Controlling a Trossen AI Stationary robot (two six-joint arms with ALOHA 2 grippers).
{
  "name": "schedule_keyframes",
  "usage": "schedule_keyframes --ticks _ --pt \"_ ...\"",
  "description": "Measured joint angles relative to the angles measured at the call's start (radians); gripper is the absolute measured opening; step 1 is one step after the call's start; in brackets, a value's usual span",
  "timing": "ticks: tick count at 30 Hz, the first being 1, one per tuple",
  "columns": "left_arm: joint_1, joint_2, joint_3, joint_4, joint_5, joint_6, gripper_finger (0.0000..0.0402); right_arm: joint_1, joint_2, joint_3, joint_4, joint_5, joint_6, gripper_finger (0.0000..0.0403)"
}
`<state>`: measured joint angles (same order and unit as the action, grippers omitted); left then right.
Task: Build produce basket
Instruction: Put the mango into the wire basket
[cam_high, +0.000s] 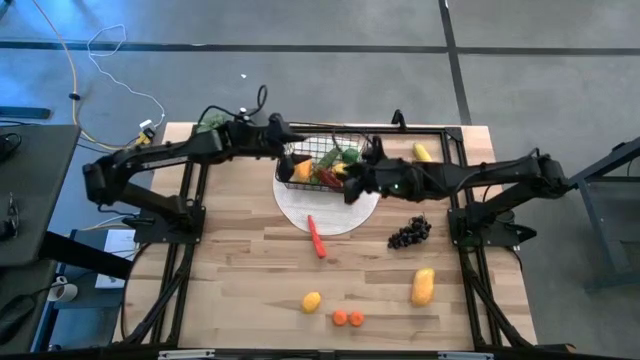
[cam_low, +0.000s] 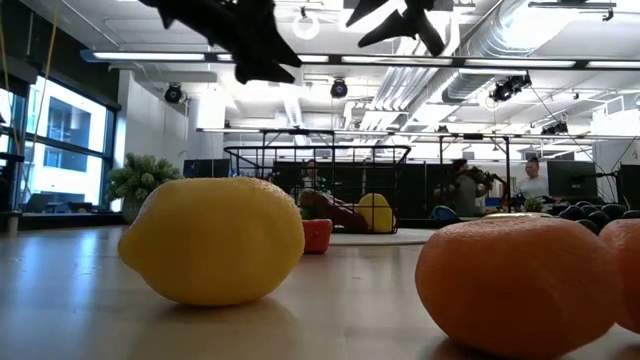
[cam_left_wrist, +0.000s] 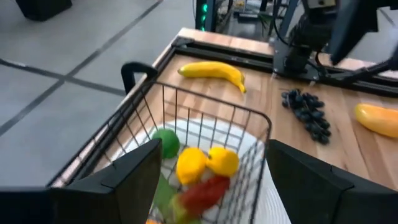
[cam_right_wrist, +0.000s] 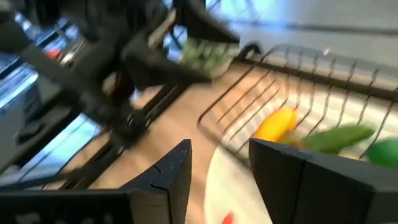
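The black wire basket stands on a round white plate at the table's far middle. It holds lemons, green pieces and a red one. My left gripper hovers open over the basket's left end, with nothing between its fingers. My right gripper hovers open at the basket's near right corner, also with nothing between its fingers. A red chilli lies at the plate's near edge. On the table lie dark grapes, a mango, a lemon, two mandarins and a banana.
Black frame rails run along the table's far edge and both sides, by the arm bases. Bare wood lies on the near left. People and desks show in the room beyond the table in the low view.
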<state>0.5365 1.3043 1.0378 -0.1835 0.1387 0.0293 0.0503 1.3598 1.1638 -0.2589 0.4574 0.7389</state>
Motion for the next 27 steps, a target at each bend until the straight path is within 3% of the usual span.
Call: schedule_keyframes --ticks 13,20,27 --pt "-0.047 -0.104 0.000 -0.217 0.000 -0.241 0.0277 0.113 0.000 0.000 -0.273 -0.062 0.288 0.0143" --pt "-0.103 -0.109 0.000 -0.233 0.000 -0.335 0.0277 0.175 0.000 0.000 -0.354 -0.164 0.346 0.0175" --pt "-0.163 -0.109 0.000 -0.314 -0.006 -0.413 0.0277 0.234 0.000 0.000 -0.506 -0.236 0.509 0.0201"
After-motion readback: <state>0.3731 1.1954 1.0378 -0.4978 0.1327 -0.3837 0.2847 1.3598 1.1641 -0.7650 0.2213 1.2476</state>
